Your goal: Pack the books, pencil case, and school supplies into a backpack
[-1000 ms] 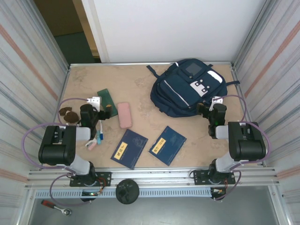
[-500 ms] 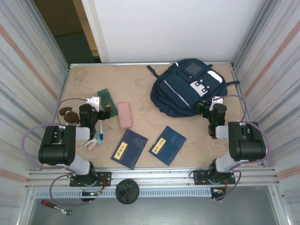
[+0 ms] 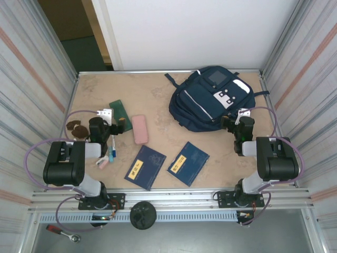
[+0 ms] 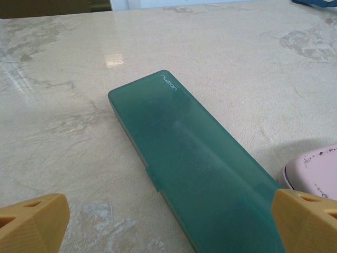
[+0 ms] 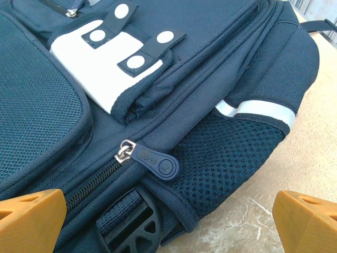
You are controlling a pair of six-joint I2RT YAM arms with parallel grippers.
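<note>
Pre-grasp, nothing packed yet, zip to deal with first.

Wide and empty: left gripper [image 4: 168,221], aimed at a translucent green case [image 4: 195,174], with the pink pencil case [image 4: 316,171] just beside it. Same for the right gripper [image 5: 168,216], open wide and facing the backpack [image 5: 210,63] at the table's far right. Zip looks closed where visible. Soft limp fabric, probably sagging if lifted at one point; best taken by the zip pull [image 5: 155,161], small and likely slippery, so pinch square on the tab. Two books [image 3: 145,167] flat at near centre, thin, hard to get under; go for an edge. Pencil case hard and light: pinch across the short width. Pens [image 3: 108,155] by the left arm, prone to rolling.
</note>
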